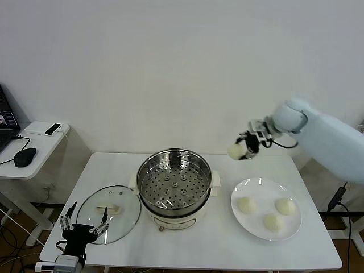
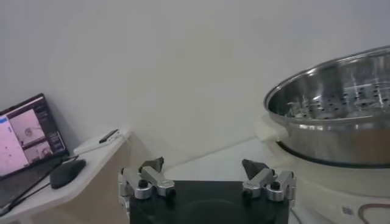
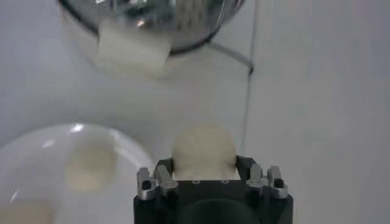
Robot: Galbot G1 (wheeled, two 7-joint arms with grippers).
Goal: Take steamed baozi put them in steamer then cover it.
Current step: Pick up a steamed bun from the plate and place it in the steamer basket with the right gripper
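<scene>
My right gripper (image 1: 241, 151) hangs in the air above the table's back right, between the steamer (image 1: 174, 181) and the white plate (image 1: 266, 208), shut on one cream baozi (image 1: 235, 151). The right wrist view shows that baozi (image 3: 204, 152) clamped between the fingers, with the steamer (image 3: 152, 24) beyond. Three more baozi (image 1: 248, 205) (image 1: 285, 206) (image 1: 273, 222) lie on the plate. The steamer stands uncovered, its perforated tray bare. The glass cover (image 1: 109, 212) lies flat on the table left of the steamer. My left gripper (image 1: 84, 225) waits open at the front left edge, beside the cover.
A side table (image 1: 34, 149) with a mouse (image 1: 25, 157) and laptop (image 2: 27, 143) stands to the left of the work table. A wall closes off the back. The steamer's side handle (image 1: 215, 181) sticks out toward the plate.
</scene>
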